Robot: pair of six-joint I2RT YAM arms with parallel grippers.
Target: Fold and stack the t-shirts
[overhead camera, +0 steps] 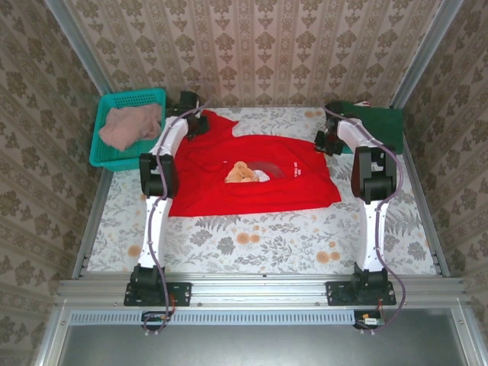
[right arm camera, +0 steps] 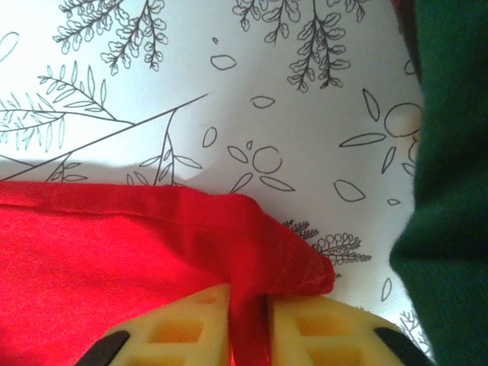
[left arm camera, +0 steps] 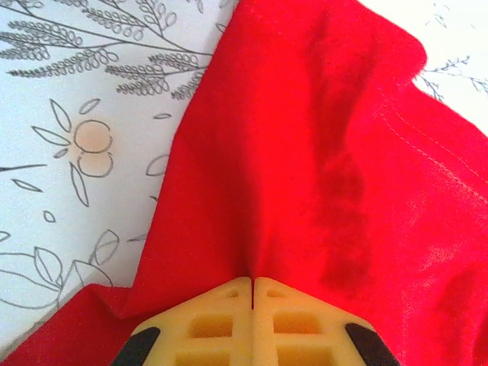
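A bright red t-shirt (overhead camera: 252,175) with a teddy-bear print lies spread on the floral table. My left gripper (overhead camera: 192,123) is at its far left corner, shut on a pinched ridge of the red cloth (left arm camera: 305,152). My right gripper (overhead camera: 328,142) is at the shirt's far right corner, closing on a fold of the red hem (right arm camera: 252,252). A dusty pink t-shirt (overhead camera: 131,126) lies crumpled in the teal basket. Dark green folded t-shirts (overhead camera: 381,126) sit at the back right, beside the right gripper; their edge (right arm camera: 450,191) shows in the right wrist view.
The teal mesh basket (overhead camera: 103,152) stands at the back left against the wall. Patterned walls close in the table on three sides. Bare floral tabletop (overhead camera: 267,244) lies between the red shirt and the arm bases.
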